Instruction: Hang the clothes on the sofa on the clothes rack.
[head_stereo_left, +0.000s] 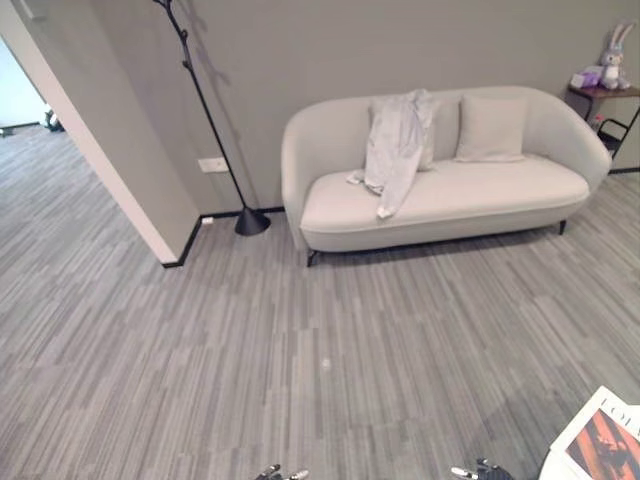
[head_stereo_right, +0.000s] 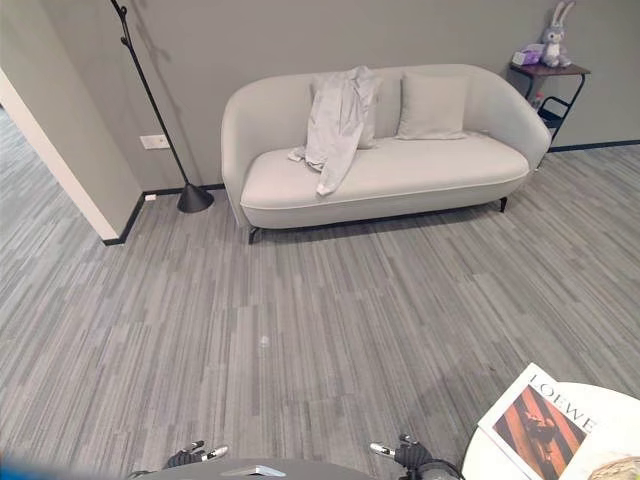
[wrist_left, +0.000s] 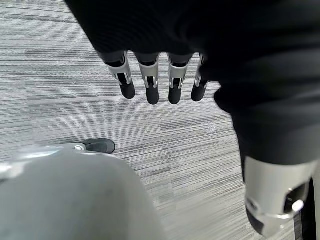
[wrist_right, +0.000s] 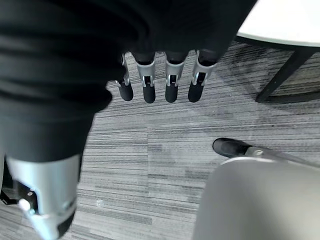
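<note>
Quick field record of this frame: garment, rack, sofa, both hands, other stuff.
garment: pale grey garment draped over the sofa back, hanging onto the seat
sofa: cream rounded sofa against the wall
rack: black pole clothes rack left of the sofa, nothing hung on it
left hand: fingers straight, empty, over the floor
right hand: fingers straight, empty
other: cream cushion; plush rabbit on side table; magazine on white table

Grey striped floor (head_stereo_right: 300, 330) meets a grey wall (head_stereo_right: 260, 40). A dark side table (head_stereo_right: 548, 72) stands in the far corner, a white round table (head_stereo_right: 610, 420) nearby.
</note>
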